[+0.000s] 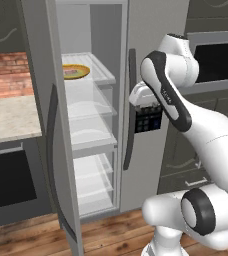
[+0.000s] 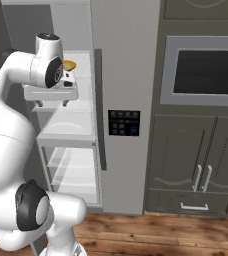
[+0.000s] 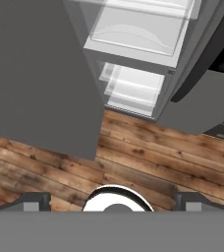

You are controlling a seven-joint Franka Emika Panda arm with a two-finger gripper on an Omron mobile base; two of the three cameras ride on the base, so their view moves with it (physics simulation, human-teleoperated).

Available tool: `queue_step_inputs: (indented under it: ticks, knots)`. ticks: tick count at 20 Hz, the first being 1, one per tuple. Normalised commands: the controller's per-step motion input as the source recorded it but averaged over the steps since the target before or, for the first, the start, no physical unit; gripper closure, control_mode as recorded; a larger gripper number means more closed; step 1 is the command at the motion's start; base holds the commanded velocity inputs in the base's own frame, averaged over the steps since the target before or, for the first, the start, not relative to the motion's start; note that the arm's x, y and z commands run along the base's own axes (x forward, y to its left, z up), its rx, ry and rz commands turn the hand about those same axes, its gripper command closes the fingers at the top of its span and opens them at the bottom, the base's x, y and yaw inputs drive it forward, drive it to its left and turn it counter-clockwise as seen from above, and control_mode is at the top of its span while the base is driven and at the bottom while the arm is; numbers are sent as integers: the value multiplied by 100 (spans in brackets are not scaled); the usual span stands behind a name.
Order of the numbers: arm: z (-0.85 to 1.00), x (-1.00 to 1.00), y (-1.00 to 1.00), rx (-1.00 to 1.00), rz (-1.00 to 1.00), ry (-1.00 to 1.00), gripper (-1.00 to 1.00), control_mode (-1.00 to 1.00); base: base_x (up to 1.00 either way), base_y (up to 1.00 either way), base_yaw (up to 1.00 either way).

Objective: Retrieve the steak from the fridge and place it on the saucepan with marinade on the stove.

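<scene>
Kitchen with wood-plank floor (image 3: 148,157), brick backsplash (image 1: 6,75) and pale counter (image 1: 8,117). The gripper (image 3: 111,199), jaws spread wide and empty, hangs before the fridge (image 2: 126,75), whose left door (image 1: 51,125) stands open. The steak (image 1: 72,73) lies on a yellow plate (image 1: 83,70) on an upper shelf (image 1: 98,72). A wall oven (image 2: 201,70) stands right of the fridge. The dispenser panel (image 2: 124,123) bears no legible writing.

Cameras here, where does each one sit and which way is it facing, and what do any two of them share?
Left base view: behind the arm's left, facing the fridge with its left door open; the yellow plate with the steak sits on a shelf; the arm rises lower right.
Right base view: behind the arm's right, facing the fridge and wall oven; the arm rises lower left.
Hand view: on the hand, looking down at the wood floor and lower shelves; the open gripper at the bottom.
Shared: both base views show the dispenser panel.
</scene>
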Motion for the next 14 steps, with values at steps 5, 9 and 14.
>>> queue_step_inputs:
  ticks: [5,9,14]
  knots:
    - [0,34,8,0,-3,0,-100,-100,0,0,0]
    - [0,48,19,0,-2,0,-100,-100,0,0,0]
    - [0,47,17,0,0,0,-100,-100,0,0,0]
